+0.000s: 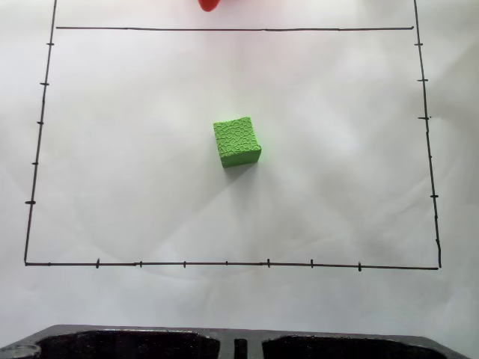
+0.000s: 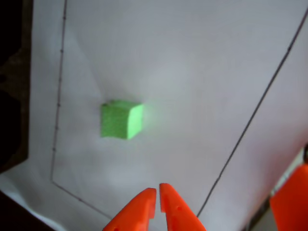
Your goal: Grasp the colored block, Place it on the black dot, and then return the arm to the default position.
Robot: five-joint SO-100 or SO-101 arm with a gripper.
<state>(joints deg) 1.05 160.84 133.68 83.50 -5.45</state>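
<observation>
One green block (image 1: pixel 237 141) sits alone near the middle of the white paper (image 1: pixel 135 149), inside the black drawn border (image 1: pixel 224 263) with its small tick marks. In the fixed view it stands flat, turned slightly askew to the border lines, well apart from every edge. In the wrist view the same block (image 2: pixel 121 120) lies to the left and far from my gripper (image 2: pixel 158 191), which hangs above the paper near the middle of the border's far side, holding nothing. My two orange fingers (image 2: pixel 139 209) come to points that almost touch, only a thin slit between them. At the top edge of the fixed view, a bit of my orange arm (image 1: pixel 209 4) pokes in.
</observation>
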